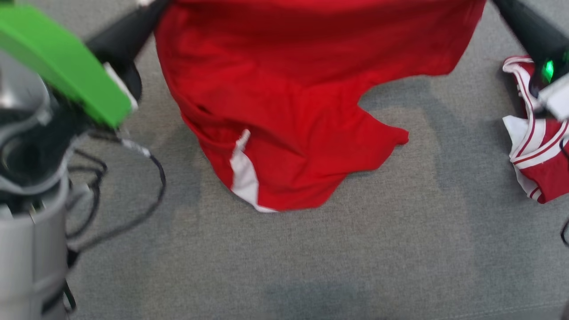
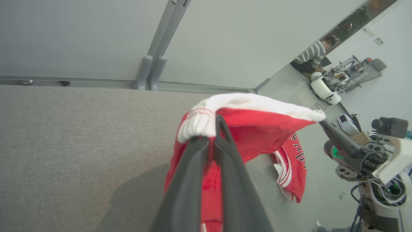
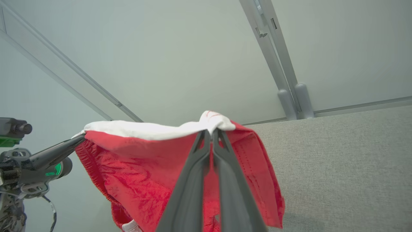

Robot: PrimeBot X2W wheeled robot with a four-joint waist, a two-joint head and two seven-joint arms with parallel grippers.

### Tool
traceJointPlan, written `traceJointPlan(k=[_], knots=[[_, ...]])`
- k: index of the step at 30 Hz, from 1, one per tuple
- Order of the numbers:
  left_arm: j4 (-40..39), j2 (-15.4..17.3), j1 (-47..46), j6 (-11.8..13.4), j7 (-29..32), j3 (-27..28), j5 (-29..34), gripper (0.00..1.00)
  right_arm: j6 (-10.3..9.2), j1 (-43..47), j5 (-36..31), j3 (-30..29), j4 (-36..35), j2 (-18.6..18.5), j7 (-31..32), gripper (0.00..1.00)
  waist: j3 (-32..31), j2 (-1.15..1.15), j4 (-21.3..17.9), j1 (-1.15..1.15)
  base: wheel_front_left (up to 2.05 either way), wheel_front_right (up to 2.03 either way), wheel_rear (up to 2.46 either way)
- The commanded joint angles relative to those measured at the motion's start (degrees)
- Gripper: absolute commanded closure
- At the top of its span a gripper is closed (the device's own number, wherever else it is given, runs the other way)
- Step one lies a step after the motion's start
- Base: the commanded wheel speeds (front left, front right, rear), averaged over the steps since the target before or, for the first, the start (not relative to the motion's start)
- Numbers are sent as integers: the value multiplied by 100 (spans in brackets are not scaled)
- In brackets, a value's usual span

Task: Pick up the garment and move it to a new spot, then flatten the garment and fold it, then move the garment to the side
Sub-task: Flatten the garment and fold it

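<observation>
The garment is a pair of red shorts with a white waistband and a white side stripe. It hangs stretched between both grippers, and its lower end rests crumpled on the grey table. In the head view my left gripper meets its top left corner and my right gripper its top right corner. In the left wrist view my left gripper is shut on the white waistband of the garment. In the right wrist view my right gripper is shut on the other end of the waistband of the garment.
A second red-and-white jersey lies crumpled at the table's right edge. Black cables and my grey body are at the lower left. Grey partition panels stand behind the table. A person sits far off.
</observation>
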Motion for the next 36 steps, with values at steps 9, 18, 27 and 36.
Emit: traceJointPlan(k=[9,18,27,36], knots=[[2806,-18,-3247,-828,-1351,-302,1284,100,4,-3717,-1443,-605,2413,1308,-493,100,1071,17,-213,0,0,0,0],[4757,-182,-5286,-1654,-3536,-466,2111,100,-2,-6442,-2091,-812,4523,1505,-2819,100,1679,17,-240,0,0,0,0],[5787,21,-4623,-2020,-4544,-1262,2024,100,4,-5368,-1415,762,4860,1506,-3288,100,1915,17,-372,0,0,0,0],[4698,946,-2354,-2014,-4930,-2312,723,100,3,-2699,-422,1149,3601,882,-3127,100,1518,17,-314,0,0,0,0]])
